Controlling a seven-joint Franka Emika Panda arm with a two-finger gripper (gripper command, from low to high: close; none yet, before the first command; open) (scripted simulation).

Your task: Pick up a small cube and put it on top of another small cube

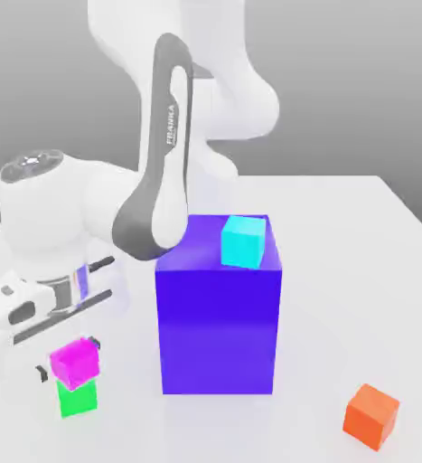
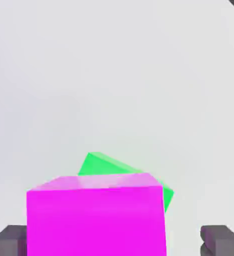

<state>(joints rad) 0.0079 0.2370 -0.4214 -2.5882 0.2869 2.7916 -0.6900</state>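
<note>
Your magenta cube (image 2: 96, 217) sits atop the green cube (image 2: 106, 164), slightly twisted; the gripper (image 2: 118, 241) stands apart, clear of both faces; it looks light, rigid, glossy; regrip its flat opposite sides.

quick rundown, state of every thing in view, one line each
magenta cube: stacked on the green cube, turned a little against it
green cube: on the table, carrying the magenta cube
pincer: open, fingers apart on either side of the magenta cube
cyan cube: resting on top of the big blue block
big blue block: upright on the table
orange cube: alone on the table
</note>
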